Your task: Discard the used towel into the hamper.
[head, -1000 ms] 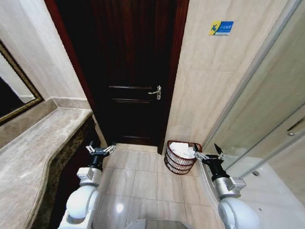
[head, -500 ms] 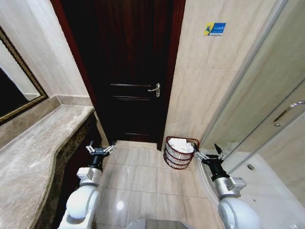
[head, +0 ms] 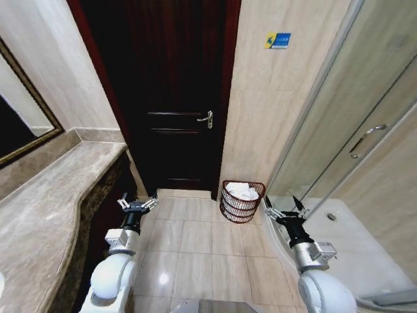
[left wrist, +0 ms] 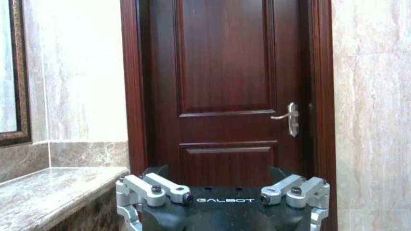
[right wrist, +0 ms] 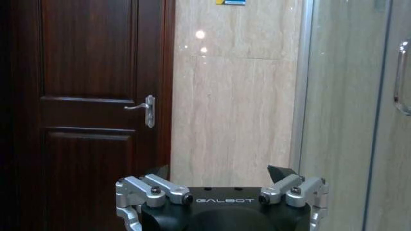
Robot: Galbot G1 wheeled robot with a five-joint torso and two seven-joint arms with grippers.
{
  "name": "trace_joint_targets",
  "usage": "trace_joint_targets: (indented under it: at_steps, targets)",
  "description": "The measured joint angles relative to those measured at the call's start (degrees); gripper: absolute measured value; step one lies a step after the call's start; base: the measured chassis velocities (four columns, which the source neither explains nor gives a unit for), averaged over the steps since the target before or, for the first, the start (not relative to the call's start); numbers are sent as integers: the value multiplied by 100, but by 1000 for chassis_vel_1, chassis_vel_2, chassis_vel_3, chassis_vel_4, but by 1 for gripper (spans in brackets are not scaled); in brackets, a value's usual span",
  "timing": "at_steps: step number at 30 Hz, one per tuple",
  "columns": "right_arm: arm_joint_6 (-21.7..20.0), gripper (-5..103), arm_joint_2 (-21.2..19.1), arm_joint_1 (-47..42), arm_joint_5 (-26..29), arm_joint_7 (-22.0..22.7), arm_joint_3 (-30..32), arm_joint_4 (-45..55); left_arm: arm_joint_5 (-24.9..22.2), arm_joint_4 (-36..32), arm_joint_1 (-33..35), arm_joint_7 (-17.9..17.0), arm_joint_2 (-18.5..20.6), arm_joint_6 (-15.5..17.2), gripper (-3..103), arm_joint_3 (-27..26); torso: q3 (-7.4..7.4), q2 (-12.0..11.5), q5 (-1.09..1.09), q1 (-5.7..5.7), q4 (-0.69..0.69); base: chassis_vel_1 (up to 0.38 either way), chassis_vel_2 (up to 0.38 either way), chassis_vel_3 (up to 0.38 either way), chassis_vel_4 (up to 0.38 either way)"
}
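The hamper (head: 242, 207), a small dark red-brown wire basket, stands on the floor against the tiled wall just right of the door. A white towel (head: 242, 190) lies bunched inside it. My left gripper (head: 137, 203) is held high above the floor, left of the hamper and well apart from it; it is open and holds nothing. My right gripper (head: 285, 208) hangs a little to the right of the hamper, also open and holding nothing. In the left wrist view the left gripper (left wrist: 218, 171) faces the door; in the right wrist view the right gripper (right wrist: 220, 171) faces the wall.
A dark wooden door (head: 169, 98) with a metal handle (head: 206, 119) is straight ahead, closed. A marble counter (head: 45, 208) and a framed mirror (head: 19, 124) run along the left. A glass shower door (head: 352, 143) stands on the right. Tiled floor (head: 195, 241) lies between the arms.
The whole picture has shifted, so the camera has moved: the hamper and door handle now sit farther left and higher, and more of the shower door shows. Both arms keep their pose.
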Motion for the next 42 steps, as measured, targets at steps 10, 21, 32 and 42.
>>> trace_joint_targets:
  at_steps: [10,21,32,42]
  targets:
    - [0,100,0,0,0,0,0,0,0,0,0,0,0,0,100,0,0,0,0,0,-1,82,-88,-87,83]
    - [0,100,0,0,0,0,0,0,0,0,0,0,0,0,100,0,0,0,0,0,0,91,-84,-93,91]
    - [0,100,0,0,0,0,0,0,0,0,0,0,0,0,100,0,0,-1,0,1,-1,79,-82,-80,77]
    - [0,100,0,0,0,0,0,0,0,0,0,0,0,0,100,0,0,-1,1,0,1,108,-72,-80,106]
